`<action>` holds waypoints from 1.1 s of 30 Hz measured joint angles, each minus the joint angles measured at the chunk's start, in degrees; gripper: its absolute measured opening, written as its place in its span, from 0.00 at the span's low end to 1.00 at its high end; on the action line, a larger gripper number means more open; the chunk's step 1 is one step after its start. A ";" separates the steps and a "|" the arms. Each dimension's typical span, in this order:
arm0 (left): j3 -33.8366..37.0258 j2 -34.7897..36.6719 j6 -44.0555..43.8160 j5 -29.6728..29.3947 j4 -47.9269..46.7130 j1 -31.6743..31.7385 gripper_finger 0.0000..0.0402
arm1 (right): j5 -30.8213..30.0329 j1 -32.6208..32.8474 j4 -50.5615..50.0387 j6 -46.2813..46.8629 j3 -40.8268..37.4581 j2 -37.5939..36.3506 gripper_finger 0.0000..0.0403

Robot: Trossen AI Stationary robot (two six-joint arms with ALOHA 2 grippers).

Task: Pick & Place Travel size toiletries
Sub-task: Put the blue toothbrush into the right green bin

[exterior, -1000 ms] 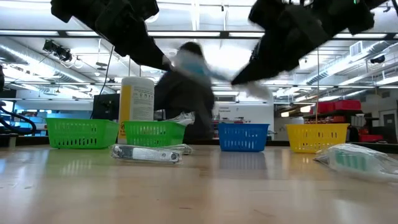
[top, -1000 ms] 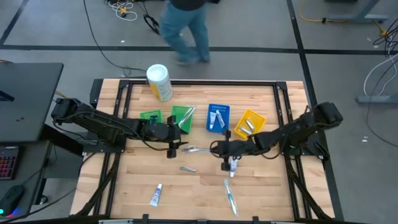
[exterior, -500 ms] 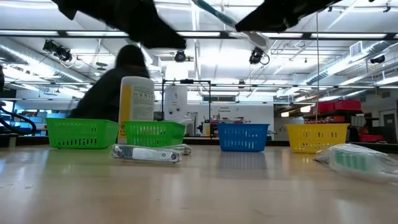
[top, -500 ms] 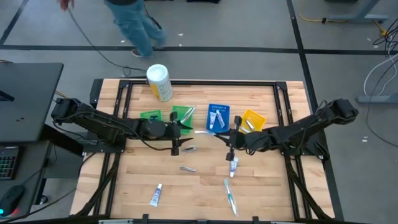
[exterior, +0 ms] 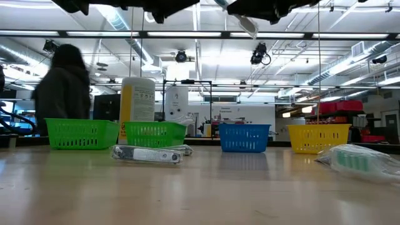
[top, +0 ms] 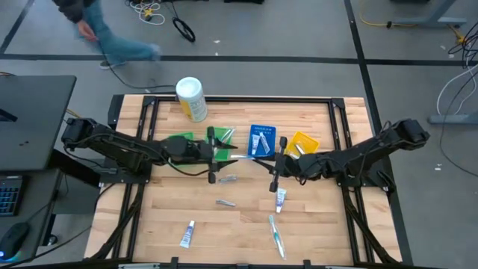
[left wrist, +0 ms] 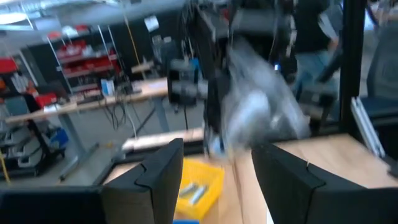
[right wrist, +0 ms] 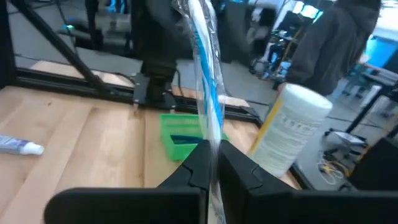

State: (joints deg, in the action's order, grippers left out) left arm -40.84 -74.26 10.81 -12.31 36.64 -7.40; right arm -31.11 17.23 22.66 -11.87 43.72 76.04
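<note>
Item: wrapped blue-and-white toothbrush point(right wrist: 205, 74), clamped near one end in the right pincer point(top: 275, 166) above mid-counter point(top: 239, 224) by the blue bin point(top: 219, 138); judged light, stiff, slippery-wrapped, best gripped mid-handle; left pincer point(top: 211, 157) stood apart, empty.

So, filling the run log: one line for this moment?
right end effector: shut on wrapped toothbrush, raised | left end effector: open, empty | handover pending

Both arms are matte black: the left arm point(top: 112, 146) and right arm point(top: 358, 157) are built of slim jointed links with bulkier housings and thin black cables alongside. The fingers point(left wrist: 163, 180) are flat, dark, angular plates.
</note>
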 joint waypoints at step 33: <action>0.00 0.00 0.18 1.24 4.75 2.04 0.22 | 12.25 -7.45 4.74 4.52 0.02 2.39 0.05</action>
State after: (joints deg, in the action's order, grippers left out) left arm -40.84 -74.26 10.99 -11.07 41.39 -5.36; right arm -18.85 9.78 27.40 -7.35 43.75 78.43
